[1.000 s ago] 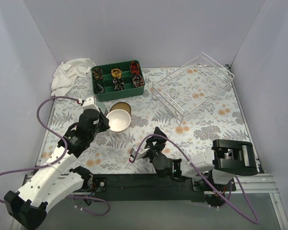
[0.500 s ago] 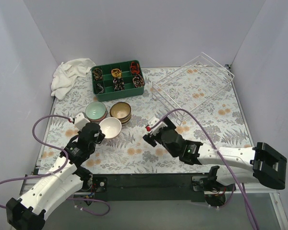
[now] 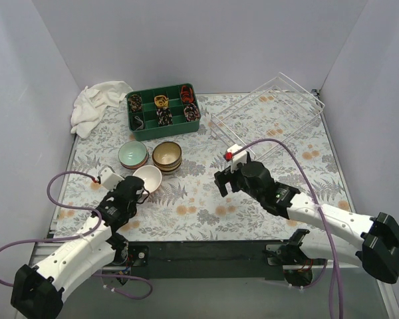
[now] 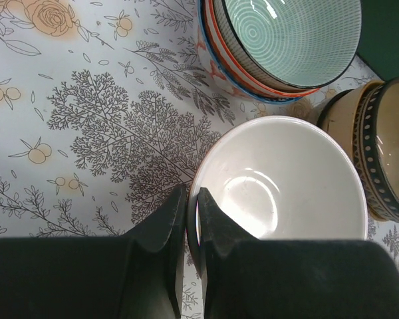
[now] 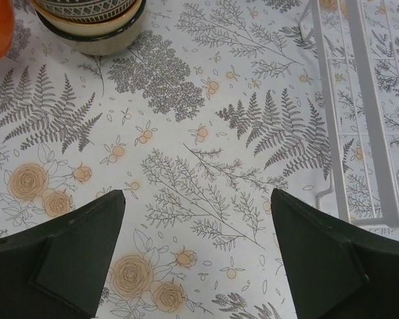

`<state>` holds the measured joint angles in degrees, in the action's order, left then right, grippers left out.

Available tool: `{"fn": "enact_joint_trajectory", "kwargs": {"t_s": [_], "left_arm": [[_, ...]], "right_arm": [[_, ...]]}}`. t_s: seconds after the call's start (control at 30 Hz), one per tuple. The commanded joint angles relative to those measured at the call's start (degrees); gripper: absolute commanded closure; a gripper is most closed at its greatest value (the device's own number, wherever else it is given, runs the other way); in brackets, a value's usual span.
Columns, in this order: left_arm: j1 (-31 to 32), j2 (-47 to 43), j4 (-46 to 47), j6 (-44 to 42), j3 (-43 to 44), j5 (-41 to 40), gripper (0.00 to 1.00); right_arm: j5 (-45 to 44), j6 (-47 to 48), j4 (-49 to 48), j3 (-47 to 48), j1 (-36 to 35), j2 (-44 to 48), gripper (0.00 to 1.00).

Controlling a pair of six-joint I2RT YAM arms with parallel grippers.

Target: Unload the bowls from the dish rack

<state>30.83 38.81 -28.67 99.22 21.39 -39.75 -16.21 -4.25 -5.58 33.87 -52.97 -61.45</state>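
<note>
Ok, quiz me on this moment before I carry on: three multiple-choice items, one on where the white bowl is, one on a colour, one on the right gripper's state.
1. The white bowl is:
A. apart from the stacks, in front of the teal bowl and the brown bowl
B. nested in the teal bowl
C. nested in the brown bowl

2. The divided tray is:
A. blue
B. green
C. yellow

3. The right gripper is:
A. shut on the white bowl
B. shut on the brown bowl
C. open, holding nothing

Answers:
1 A: the top view shows it alone, nearer the arms than both stacks.
2 B: its walls are plainly green.
3 C: the right wrist view shows its fingers wide apart with nothing between them.
</note>
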Motion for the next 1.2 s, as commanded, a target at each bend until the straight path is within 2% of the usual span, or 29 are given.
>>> {"fn": "enact_joint_trajectory", "kwargs": {"t_s": [0.0,0.13,0.43,0.67,0.77,0.8,0.83,0.97,1.17], "left_arm": [[-0.07,2.58,7.03,2.38,-1.43,-4.64,1.00],[-0.07,5.83,9.33,2.12,-1.79,-5.52,0.99],[-0.07,4.88,11.44,1.50,-3.98,-4.38,0.72],[-0.07,-1.27,9.86,-0.34,-3.11,-2.97,0.48],[-0.15,-5.66,8.55,-4.38,-0.91,-1.13,0.38],[-0.07,-8.11,7.93,-6.13,-0.04,-0.77,0.33],[-0.15,-9.18,7.40,-7.19,0.75,0.01,0.23],[-0.07,-14.19,4.41,-14.47,6.45,2.29,0.02],[-0.07,-17.62,0.64,-29.49,14.81,6.70,0.02]], "right_arm": [[2.85,-2.69,0.66,0.50,1.82,3.96,0.01],[1.97,-3.31,0.66,-0.47,2.70,5.90,0.01],[-1.19,-4.27,0.66,-1.44,3.49,8.98,0.01],[-5.49,-6.11,2.33,-0.65,4.01,10.30,0.01],[-8.92,-7.26,3.39,-0.29,4.54,10.82,0.02],[-10.50,-7.44,3.65,-0.12,4.80,10.83,0.01],[-11.38,-7.87,4.61,0.14,5.42,10.91,0.01],[-15.08,-10.07,8.56,1.81,8.67,11.53,0.01],[-18.24,-15.61,15.24,3.57,17.27,14.42,0.01]]}}
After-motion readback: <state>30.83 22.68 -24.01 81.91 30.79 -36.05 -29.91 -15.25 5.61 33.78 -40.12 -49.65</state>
